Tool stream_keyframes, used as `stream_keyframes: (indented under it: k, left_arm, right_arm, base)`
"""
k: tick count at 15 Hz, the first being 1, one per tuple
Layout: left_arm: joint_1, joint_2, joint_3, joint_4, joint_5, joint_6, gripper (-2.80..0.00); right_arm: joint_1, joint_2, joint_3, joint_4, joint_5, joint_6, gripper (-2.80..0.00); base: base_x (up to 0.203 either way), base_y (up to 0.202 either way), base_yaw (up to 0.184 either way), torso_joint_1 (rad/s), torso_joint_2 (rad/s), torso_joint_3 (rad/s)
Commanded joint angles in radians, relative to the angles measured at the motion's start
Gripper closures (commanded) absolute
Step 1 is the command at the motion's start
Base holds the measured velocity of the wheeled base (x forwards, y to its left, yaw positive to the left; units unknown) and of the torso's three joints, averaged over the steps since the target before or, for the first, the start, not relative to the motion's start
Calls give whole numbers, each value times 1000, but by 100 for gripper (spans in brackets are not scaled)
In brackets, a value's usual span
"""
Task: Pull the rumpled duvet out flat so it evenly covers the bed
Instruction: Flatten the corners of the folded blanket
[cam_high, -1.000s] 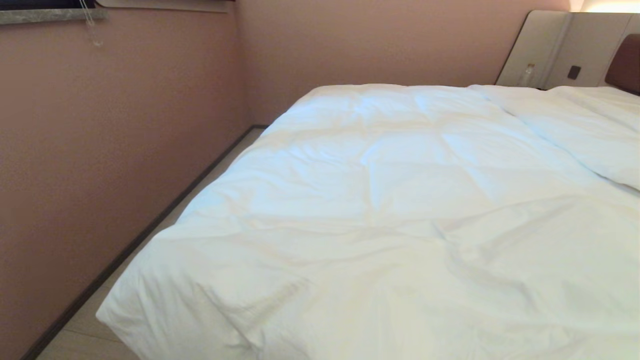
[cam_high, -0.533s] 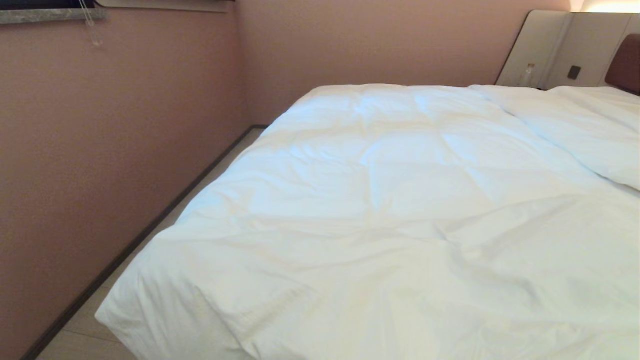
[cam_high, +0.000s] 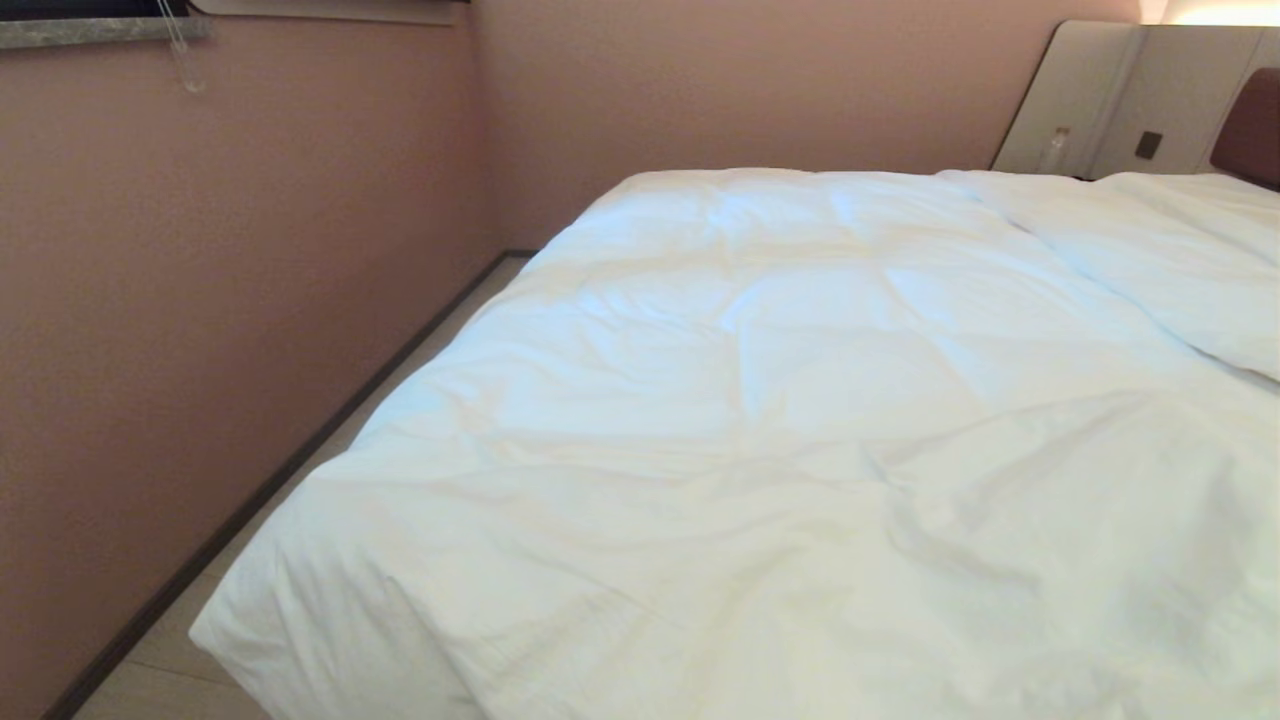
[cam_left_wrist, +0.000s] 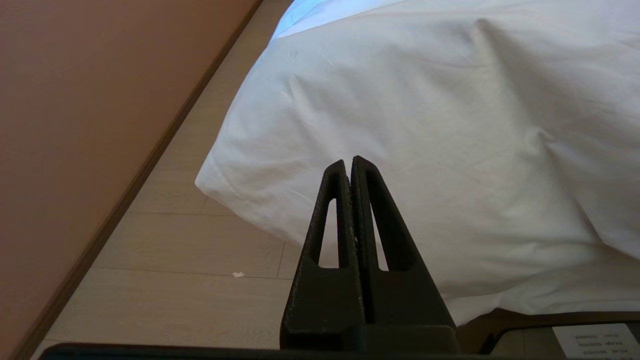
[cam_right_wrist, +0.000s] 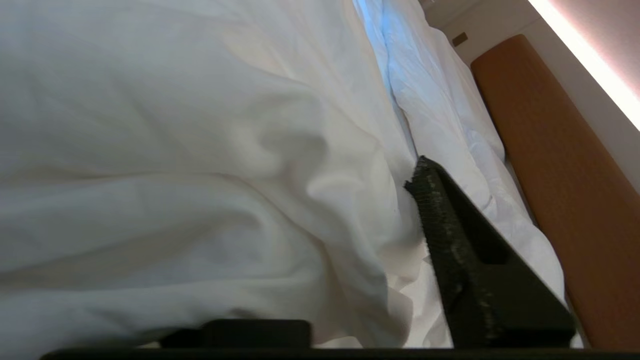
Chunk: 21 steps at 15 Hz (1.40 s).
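One duvet (cam_high: 800, 420) is spread across one bed (cam_right_wrist: 560, 165), its corner overhanging the pale plank floor (cam_left_wrist: 190, 280) at seven o'clock. Pink walls (cam_high: 250, 250) enclose the room. The left gripper (cam_left_wrist: 350, 162) is seen closed and empty beside that corner. The right gripper (cam_right_wrist: 417, 185) is pressed against duvet folds, one finger hidden; its width cannot be told.
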<state>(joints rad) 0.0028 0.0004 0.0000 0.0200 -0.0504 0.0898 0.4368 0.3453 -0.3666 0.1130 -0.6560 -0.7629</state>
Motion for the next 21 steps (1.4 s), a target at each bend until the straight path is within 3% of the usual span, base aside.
stream_keyframes:
  k: [1,5,7,9,11,13,15,16,21]
  left_arm:
    - [0,0,0,0,0,1,0]
    - [0,0,0,0,0,1,0]
    - [0,0,0,0,0,1,0]
    - [0,0,0,0,0,1,0]
    - [0,0,0,0,0,1,0]
    - [0,0,0,0,0,1,0]
    - [0,0,0,0,0,1,0]
    - [0,0,0,0,0,1,0]
    - [0,0,0,0,0,1,0]
  right_arm:
    - [0,6,-7,4,49,12,-280]
    - [2,36,-71,83,145,85,-280]
    - [3,79,-163,228,237,227,-280]
    - [5,139,-281,447,394,426,-280]
    - [6,162,-325,522,466,497,-280]
    - [11,185,-469,690,630,603,-280]
    - [13,193,-578,866,787,656,-280]
    - [14,196,-612,903,828,686,-280]
    - [18,189,-639,937,931,730,-280]
  base:
    - [0,0,0,0,0,0]
    - [0,0,0,0,0,0]
    - [0,0,0,0,0,0]
    - [0,0,0,0,0,0]
    - [0,0,0,0,0,0]
    - [0,0,0,0,0,0]
    - [0,0,0,0,0,0]
    - [0,0,0,0,0,0]
    - [0,0,0,0,0,0]
